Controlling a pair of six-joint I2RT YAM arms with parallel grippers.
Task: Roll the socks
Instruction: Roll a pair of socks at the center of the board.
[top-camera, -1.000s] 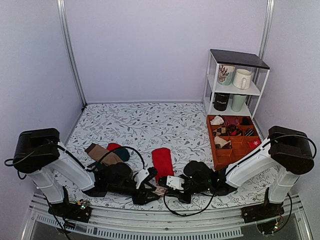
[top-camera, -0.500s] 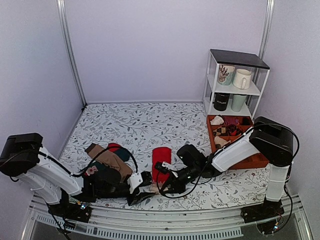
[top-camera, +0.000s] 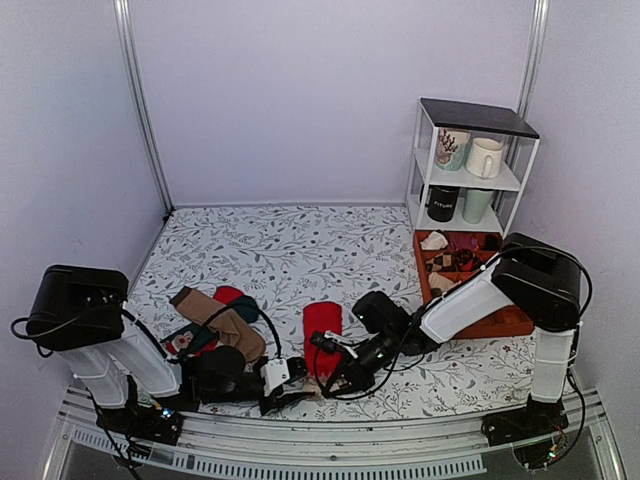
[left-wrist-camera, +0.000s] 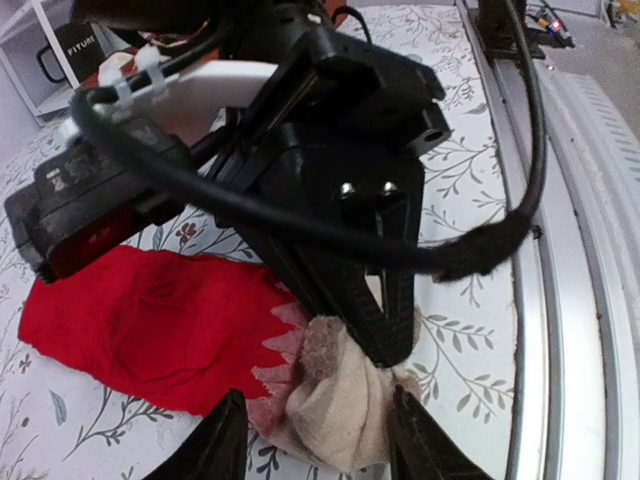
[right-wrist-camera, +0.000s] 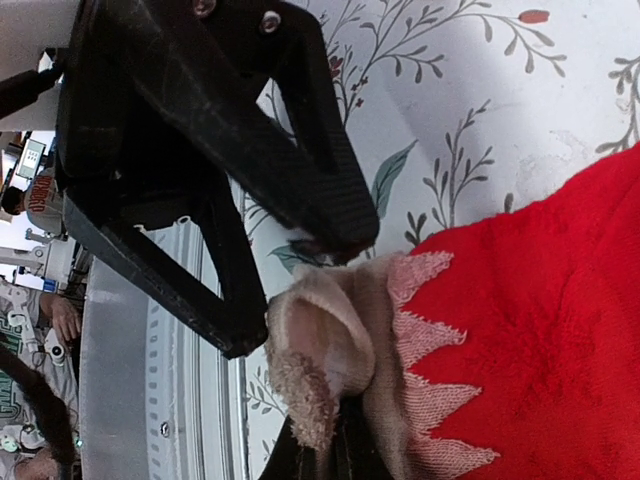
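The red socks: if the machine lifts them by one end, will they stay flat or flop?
Probably flop: the red socks lie limp and flat, and their beige end crumples where the right fingers pinch it. The fuzzy knit looks grippy, so slipping seems unlikely. Being flat cloth, they shouldn't roll away unaided.

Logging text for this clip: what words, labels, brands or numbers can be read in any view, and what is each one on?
"FITURE": white letters on the black mug on the shelf rack; also seen in the left wrist view.
Print on the pale mug: a picture, with no legible words.
Red socks: no text or label visible.
Nothing else is readable.
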